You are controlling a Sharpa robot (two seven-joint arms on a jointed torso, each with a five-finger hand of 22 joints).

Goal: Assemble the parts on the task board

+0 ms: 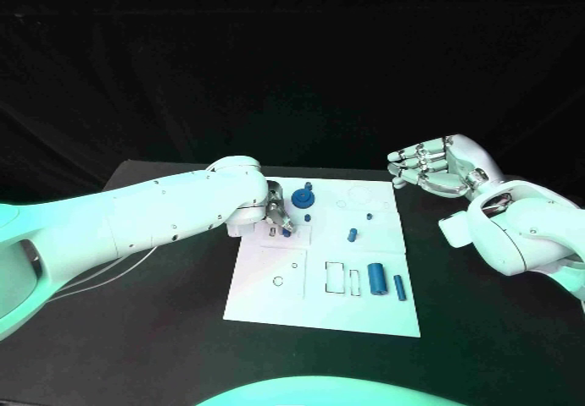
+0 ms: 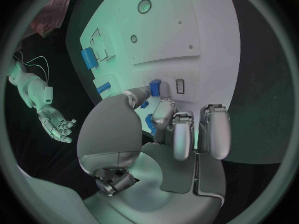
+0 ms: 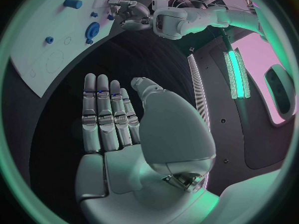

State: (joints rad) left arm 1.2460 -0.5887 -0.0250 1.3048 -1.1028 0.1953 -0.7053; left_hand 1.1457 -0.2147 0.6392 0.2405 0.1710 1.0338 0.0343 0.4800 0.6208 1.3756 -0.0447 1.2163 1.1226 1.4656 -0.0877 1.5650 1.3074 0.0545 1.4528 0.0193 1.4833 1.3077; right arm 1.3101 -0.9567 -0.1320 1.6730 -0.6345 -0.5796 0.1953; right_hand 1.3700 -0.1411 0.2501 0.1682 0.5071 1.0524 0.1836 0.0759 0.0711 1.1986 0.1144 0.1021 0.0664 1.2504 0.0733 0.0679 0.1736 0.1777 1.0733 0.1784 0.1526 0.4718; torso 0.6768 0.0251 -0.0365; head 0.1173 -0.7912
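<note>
Blue part (image 2: pixel 155 88) is pinched by the left hand (image 1: pixel 275 213) over the task board (image 1: pixel 281 300); a tilt could jam it. Beside the board, the right hand (image 1: pixel 441 167) is held open.

A black table (image 1: pixel 146 338) (black drape (image 1: pixel 292 76) hanging behind it)

The white task board (image 1: pixel 323 292) is lying in the middle of the black worktop (image 1: pixel 146 338). The left hand (image 1: pixel 276 216) is reaching down over the board's left part, its fingers pointing at the surface; it is holding a small blue part. The right hand (image 1: pixel 441 167) is hovering off the board's far right corner, fingers curled and empty. A round blue part (image 1: pixel 303 199) is standing near the far edge; a large blue cylinder (image 1: pixel 377 274) and a thinner blue pin (image 1: pixel 399 288) are lying side by side toward the near right.
</note>
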